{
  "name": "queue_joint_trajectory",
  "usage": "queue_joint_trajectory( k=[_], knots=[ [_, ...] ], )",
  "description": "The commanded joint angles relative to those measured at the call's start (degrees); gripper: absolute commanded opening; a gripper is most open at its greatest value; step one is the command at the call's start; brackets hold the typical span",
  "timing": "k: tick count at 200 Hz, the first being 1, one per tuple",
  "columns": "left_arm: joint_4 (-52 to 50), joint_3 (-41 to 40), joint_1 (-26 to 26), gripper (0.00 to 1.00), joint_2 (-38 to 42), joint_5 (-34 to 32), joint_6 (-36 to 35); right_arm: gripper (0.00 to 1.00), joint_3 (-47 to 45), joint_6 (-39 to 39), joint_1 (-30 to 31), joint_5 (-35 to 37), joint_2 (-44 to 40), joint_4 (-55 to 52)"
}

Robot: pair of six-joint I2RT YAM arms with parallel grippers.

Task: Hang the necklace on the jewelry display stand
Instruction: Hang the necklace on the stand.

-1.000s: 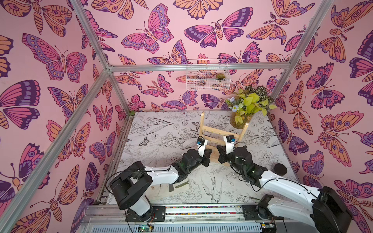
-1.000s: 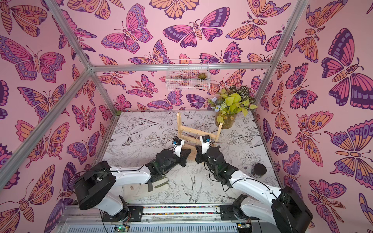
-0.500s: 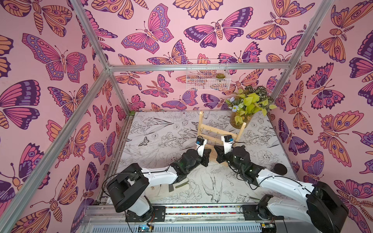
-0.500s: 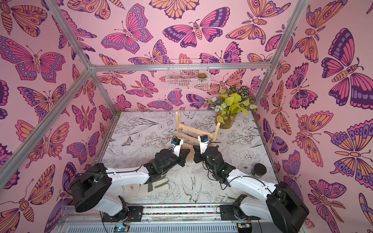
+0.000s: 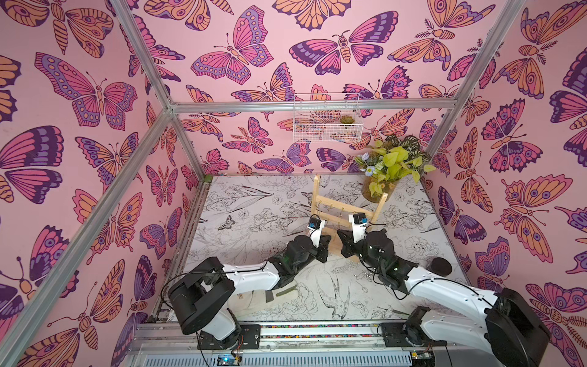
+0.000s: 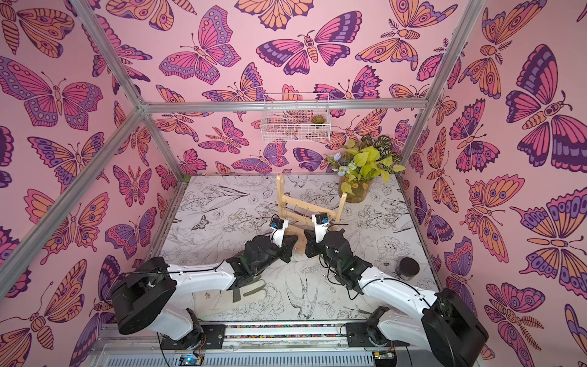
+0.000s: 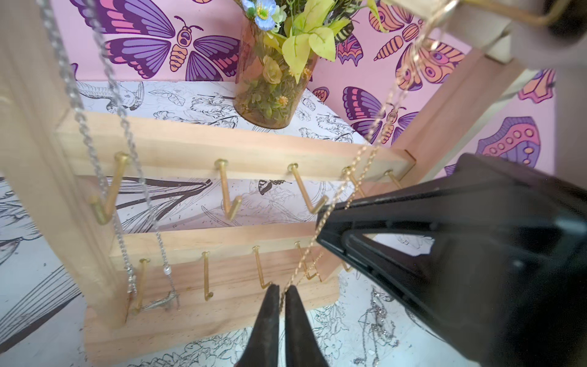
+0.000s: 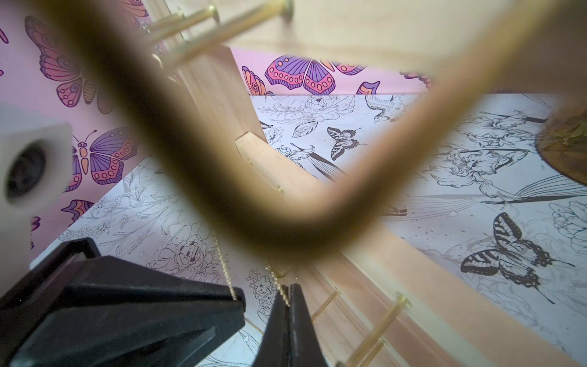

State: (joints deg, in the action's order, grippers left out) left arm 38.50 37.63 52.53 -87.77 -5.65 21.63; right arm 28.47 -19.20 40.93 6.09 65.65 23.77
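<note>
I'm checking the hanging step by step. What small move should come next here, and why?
Probably open the left end effector and let go. The gold necklace already seems looped over a hook of the jewelry display stand, and its strands run taut down to that end effector and to the right end effector.

Inspection in a top view: a wooden jewelry stand (image 6: 308, 207) is observed upright on the printed table (image 6: 222, 203), toward the rear. The left gripper (image 6: 293, 244) and right gripper (image 6: 307, 244) are positioned close together at the front of the stand's base, tips turned toward each other. Their jaws are too small to be judged. A vase of flowers (image 6: 354, 190) is set just behind the stand, on the right arm's side. A white wire basket (image 6: 295, 128) is hung on the back wall. A black round object (image 6: 408, 268) is noted near the table's right edge.
</note>
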Motion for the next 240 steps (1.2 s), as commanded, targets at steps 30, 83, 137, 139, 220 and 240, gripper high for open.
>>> queue_joint_trajectory(
  k=[30,83,137,139,220,240],
  knots=[
    [-2.3,0.9,0.2,0.15,-1.6,-1.2,-0.1,0.13,1.5,-0.2,0.2,1.7,0.1,-2.9],
    [-2.8,1.6,0.2,0.16,-2.2,-0.9,0.1,0.23,1.6,0.3,0.3,2.1,-2.3,-4.8],
    [-5.2,1.3,0.4,0.25,0.3,0.1,1.7,0.31,2.3,0.8,0.2,2.0,-4.9,-8.3],
    [-5.2,1.2,0.4,0.25,0.4,0.2,1.7,0.32,2.3,0.9,0.2,1.9,-5.0,-8.5],
    [-7.5,-0.2,1.3,0.28,3.6,0.2,2.2,0.49,3.7,0.7,0.2,0.7,-8.8,-16.9],
    [-7.5,-0.9,1.4,0.29,3.9,-0.3,2.6,0.51,4.1,0.7,0.3,-0.2,-9.2,-18.7]
  ],
)
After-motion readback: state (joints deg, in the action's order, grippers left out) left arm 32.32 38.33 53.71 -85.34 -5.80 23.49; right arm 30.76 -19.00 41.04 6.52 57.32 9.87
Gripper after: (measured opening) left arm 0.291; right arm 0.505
